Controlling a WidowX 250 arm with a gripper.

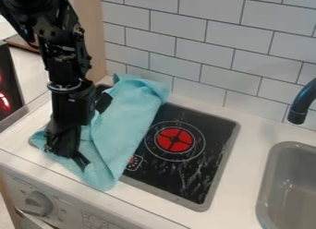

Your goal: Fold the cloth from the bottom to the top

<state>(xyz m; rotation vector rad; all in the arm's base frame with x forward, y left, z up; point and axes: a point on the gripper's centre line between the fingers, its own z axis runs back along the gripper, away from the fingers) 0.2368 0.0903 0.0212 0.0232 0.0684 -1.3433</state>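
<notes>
One low, slow fold should suit the turquoise cloth [126, 126]; whether the lower-left gripper [66, 154] is open or closed, I can't tell.

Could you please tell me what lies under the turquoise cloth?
The turquoise cloth lies over part of the black stovetop and some of the white countertop; whatever else it covers cannot be seen.

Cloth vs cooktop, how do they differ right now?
Cloth is light blue; cooktop is black with a red burner disc.
Cloth is soft and creased with an uneven outline; cooktop is a flat, straight-sided panel.
Cloth lies on top; cooktop is partly covered by it.
Shared: both extend toward the counter's front edge.
</notes>
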